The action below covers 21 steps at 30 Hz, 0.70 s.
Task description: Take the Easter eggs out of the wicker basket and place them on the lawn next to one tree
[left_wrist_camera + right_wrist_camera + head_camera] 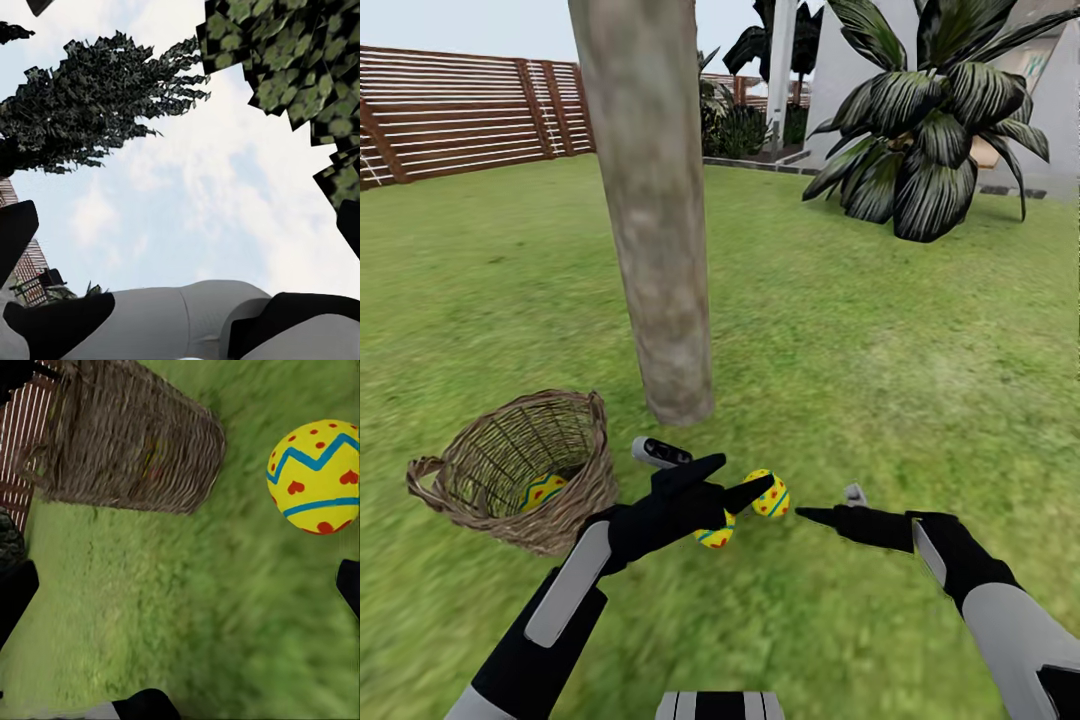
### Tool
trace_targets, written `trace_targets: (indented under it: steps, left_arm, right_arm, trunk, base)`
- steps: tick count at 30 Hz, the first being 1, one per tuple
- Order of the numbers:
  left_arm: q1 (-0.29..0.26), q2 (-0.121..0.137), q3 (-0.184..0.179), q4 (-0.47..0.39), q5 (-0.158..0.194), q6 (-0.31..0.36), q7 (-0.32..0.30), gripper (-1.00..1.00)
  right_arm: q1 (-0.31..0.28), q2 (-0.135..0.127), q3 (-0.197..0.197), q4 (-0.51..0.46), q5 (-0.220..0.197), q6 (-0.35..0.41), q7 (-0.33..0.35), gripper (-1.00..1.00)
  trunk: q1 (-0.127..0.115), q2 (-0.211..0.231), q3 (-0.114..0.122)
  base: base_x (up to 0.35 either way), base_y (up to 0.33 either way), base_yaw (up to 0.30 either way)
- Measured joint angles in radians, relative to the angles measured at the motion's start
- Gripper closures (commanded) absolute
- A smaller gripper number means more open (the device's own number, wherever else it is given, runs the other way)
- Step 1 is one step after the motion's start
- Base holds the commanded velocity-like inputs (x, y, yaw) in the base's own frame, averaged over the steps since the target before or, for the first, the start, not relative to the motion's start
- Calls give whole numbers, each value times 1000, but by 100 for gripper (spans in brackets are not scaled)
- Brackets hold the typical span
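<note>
Lying by left fingers [732, 478], spread: two eggs [771, 494] | right fingers [812, 515] probably spread | third egg [541, 491] in basket [560, 520]

A yellow egg [315, 476] with blue zigzag bands and red hearts and dots sits on blurred green grass [187, 607]. Well apart from it stands a brown woven basket [127, 442], with a slatted wooden fence [19, 442] behind it.
</note>
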Motion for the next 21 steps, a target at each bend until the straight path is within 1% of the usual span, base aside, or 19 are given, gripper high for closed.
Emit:
trace_targets:
  steps: [5,16,21]
  left_arm:
    - [-2,0,0,-3,-1,-2,-1,-100]
    - [-2,3,1,-9,-1,-2,-2,-100]
    - [-2,3,1,-11,-1,-1,-1,-100]
  right_arm:
    - [1,1,-6,-26,1,6,0,-100]
    - [0,2,-3,-32,12,11,-14,-100]
    - [0,1,-1,-38,8,16,-18,-100]
  trunk:
    - [-2,1,19]
    - [-7,4,62]
    - [-9,5,81]
  base:
    - [0,0,0]
    - [0,0,0]
    - [0,0,0]
